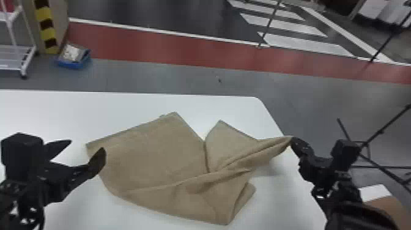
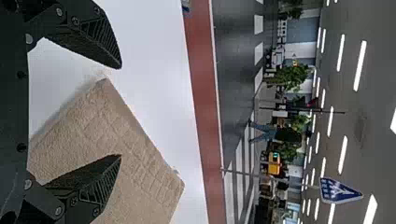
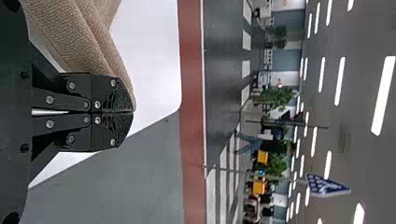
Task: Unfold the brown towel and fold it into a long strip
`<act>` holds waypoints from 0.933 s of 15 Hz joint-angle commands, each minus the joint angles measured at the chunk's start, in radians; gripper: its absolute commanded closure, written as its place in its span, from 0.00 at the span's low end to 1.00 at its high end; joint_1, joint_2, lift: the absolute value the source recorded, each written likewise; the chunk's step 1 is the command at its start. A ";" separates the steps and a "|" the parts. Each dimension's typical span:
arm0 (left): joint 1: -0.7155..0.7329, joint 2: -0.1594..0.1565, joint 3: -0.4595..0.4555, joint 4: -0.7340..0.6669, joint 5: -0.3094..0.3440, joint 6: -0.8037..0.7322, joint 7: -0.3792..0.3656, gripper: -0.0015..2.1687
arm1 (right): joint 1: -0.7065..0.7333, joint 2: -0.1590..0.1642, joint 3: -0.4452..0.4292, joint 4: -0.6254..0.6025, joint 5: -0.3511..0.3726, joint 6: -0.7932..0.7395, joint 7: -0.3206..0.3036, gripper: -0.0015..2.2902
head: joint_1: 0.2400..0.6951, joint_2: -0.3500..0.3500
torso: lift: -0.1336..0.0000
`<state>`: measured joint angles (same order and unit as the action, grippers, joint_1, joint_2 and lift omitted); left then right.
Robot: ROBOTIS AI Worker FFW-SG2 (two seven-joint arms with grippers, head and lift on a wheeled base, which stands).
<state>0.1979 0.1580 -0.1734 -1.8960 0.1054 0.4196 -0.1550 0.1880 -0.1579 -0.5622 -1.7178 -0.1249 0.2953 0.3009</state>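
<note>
Because its folds are not yet opened, the brown towel (image 1: 153, 159) sprawls rumpled on the tabletop (image 1: 214, 107). Near its left corner, the left tool (image 1: 87, 145) stands wide, presumably to pinch there; by the tabletop's right edge, the right tool (image 1: 293, 141) clamps 1 gathered end, likely for tension. Beyond, 2 towel peaks face the far edge.

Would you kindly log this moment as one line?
right gripper: shut on raised end of brown towel | left gripper: open, empty | towel: creased, mostly on table | strip: unformed
</note>
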 commanded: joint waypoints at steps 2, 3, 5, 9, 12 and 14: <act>-0.041 -0.002 -0.009 0.072 -0.006 -0.025 -0.003 0.11 | 0.018 0.014 0.008 0.023 -0.007 -0.032 -0.002 0.62 | 1.00 0.00 | 0.08; -0.071 -0.003 -0.017 0.112 -0.012 -0.034 0.002 0.11 | 0.028 0.017 0.019 0.014 -0.007 -0.041 -0.002 0.62 | 1.00 0.00 | 0.08; -0.110 -0.008 -0.023 0.170 -0.024 -0.067 0.009 0.17 | 0.048 0.021 0.047 -0.013 -0.007 -0.044 0.003 0.62 | 1.00 0.00 | 0.08; -0.138 -0.005 -0.023 0.193 -0.027 -0.046 -0.009 0.19 | 0.076 0.021 0.076 -0.049 -0.001 -0.069 0.004 0.62 | 1.00 0.00 | 0.08; -0.140 0.000 -0.020 0.209 -0.026 -0.025 -0.014 0.31 | 0.076 0.021 0.079 -0.048 -0.001 -0.075 0.004 0.62 | 1.00 0.00 | 0.08; -0.141 -0.002 -0.018 0.222 -0.027 -0.018 -0.034 0.31 | 0.071 0.021 0.082 -0.048 0.001 -0.075 0.004 0.62 | 1.00 0.00 | 0.08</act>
<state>0.0580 0.1575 -0.1937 -1.6821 0.0780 0.3970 -0.1825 0.2623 -0.1365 -0.4822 -1.7662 -0.1251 0.2203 0.3052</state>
